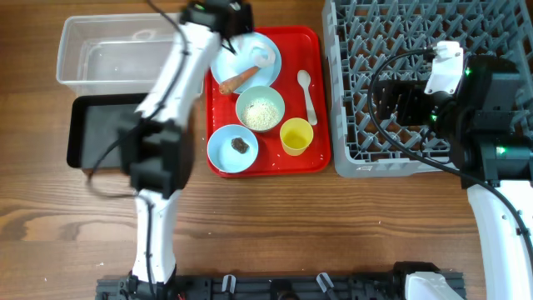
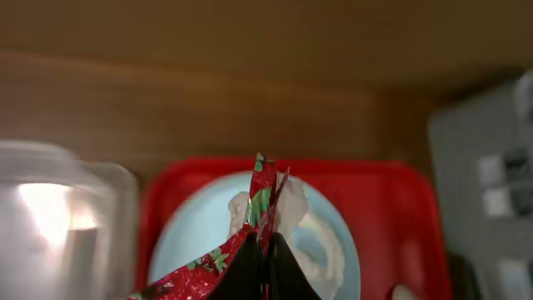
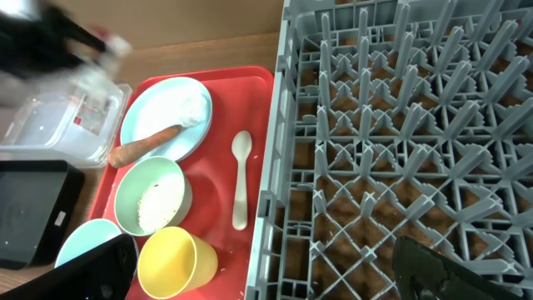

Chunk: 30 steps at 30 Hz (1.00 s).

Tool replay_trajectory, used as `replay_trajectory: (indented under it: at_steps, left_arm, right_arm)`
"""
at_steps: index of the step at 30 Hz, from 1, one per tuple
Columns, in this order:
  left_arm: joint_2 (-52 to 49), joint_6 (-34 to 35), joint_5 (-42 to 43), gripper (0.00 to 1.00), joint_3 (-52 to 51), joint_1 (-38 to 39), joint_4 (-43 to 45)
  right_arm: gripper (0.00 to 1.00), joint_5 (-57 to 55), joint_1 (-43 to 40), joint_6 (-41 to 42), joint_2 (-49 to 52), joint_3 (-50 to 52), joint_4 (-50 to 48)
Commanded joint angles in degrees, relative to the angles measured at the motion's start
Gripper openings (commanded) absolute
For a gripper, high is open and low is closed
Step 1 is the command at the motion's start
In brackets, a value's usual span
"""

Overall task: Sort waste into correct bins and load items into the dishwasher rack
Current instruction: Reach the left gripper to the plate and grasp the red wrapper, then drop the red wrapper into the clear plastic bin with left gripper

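Left gripper (image 2: 266, 248), bottom centre, pinches the red wrapper (image 2: 263, 187) over the blue plate (image 2: 187, 235); right gripper (image 3: 271, 268) spread above the rack (image 3: 400, 125)

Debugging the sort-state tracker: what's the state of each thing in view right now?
left gripper, shut on red wrapper over the plate
right gripper, open, over the rack
clear tub, empty
black tray, empty
rack, no dishes visible
plate, holds tissue and carrot stick
green bowl, upright, rice inside
blue bowl, upright, brown lump inside
yellow cup, upright, empty
spoon, flat on red tray
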<state>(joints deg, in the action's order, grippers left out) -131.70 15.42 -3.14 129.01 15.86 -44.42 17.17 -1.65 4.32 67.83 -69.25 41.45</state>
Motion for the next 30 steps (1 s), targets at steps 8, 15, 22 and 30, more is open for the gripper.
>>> replay_trajectory:
  at_steps: [8,15,22,30]
  left_arm:
    - [6.25,-6.47,0.92,0.04,-1.18,-17.66,-10.29]
    - [1.01,-8.41,2.95,1.00,-1.44,-18.14,-7.26]
    - [3.72,-13.25,16.17,0.98,-1.51,-10.05,-2.14]
    - [-6.69,-20.96,10.97,0.98,-1.51,3.37,0.87]
  right_arm:
    - [1.00,0.90,0.20,0.61,0.33,-1.14,-0.28]
    - [1.00,0.92,0.20,0.63,1.11,-1.14,-0.28]
    - [1.00,0.92,0.20,0.63,3.23,-1.14,-0.20]
    - [1.00,0.94,0.20,0.66,3.28,-1.14,2.82]
